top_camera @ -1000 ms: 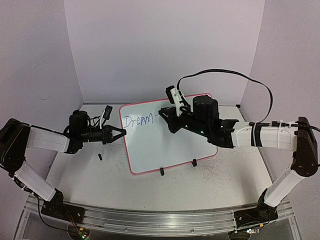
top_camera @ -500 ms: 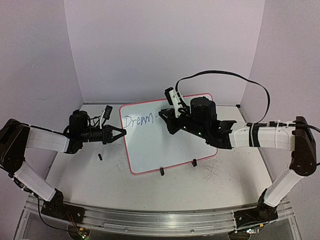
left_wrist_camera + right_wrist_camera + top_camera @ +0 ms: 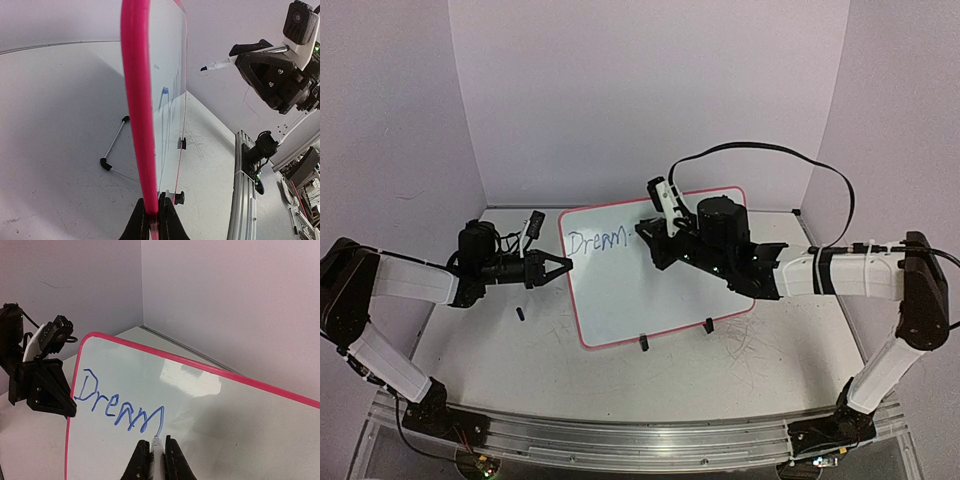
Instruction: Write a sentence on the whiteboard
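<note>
The whiteboard (image 3: 650,290) is stood on its two clip feet (image 3: 644,343) near the middle of the table (image 3: 520,370), and its pink left rim is clamped between the closed fingers of the left gripper (image 3: 560,267), which is positioned at the board's left edge. A marker (image 3: 157,452) is gripped in the closed right gripper (image 3: 646,236), which is located over the board's upper middle area. The marker tip is positioned at the end of the blue word "Dream" (image 3: 120,407); contact with the surface cannot be confirmed.
</note>
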Tool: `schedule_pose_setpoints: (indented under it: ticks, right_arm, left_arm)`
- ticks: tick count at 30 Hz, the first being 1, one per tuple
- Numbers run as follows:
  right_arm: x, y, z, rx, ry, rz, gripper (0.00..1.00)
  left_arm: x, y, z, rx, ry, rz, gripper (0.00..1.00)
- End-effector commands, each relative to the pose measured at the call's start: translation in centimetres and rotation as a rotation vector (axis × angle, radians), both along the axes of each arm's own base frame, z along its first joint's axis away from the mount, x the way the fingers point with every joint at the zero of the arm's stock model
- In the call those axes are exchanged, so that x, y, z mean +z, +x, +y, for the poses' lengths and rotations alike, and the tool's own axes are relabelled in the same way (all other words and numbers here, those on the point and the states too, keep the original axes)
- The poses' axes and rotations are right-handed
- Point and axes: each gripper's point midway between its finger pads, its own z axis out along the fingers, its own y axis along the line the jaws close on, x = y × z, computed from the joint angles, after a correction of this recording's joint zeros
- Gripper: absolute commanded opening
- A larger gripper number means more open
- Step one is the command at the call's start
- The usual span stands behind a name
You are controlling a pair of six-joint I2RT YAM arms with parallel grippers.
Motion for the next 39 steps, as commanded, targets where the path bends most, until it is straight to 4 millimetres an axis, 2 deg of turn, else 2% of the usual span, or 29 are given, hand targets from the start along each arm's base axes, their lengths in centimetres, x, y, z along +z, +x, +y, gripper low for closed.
schedule_pose_setpoints:
  ticks: [1,19,31,39]
  right_arm:
    - [1.4,1.2,-0.1,-0.063,0.041,-0.023,0.00]
    - [1.9,2.9,-0.1,-0.132,0.054,-0.051,0.00]
    - [0.7,2.2,1.0,-0.076,0.043,-0.021,0.00]
    - [-0.5,2.1,0.2,-0.097,0.017,-0.003,0.00]
  left_arm:
    - [2.2,1.2,0.0,0.031,0.007,-0.116,0.00]
    - [2.3,1.1,-0.1,0.024,0.005,-0.120,0.00]
    - [2.4,1.2,-0.2,0.023,0.005,-0.122,0.00]
    - [2.5,1.2,-0.1,0.023,0.004,-0.124,0.00]
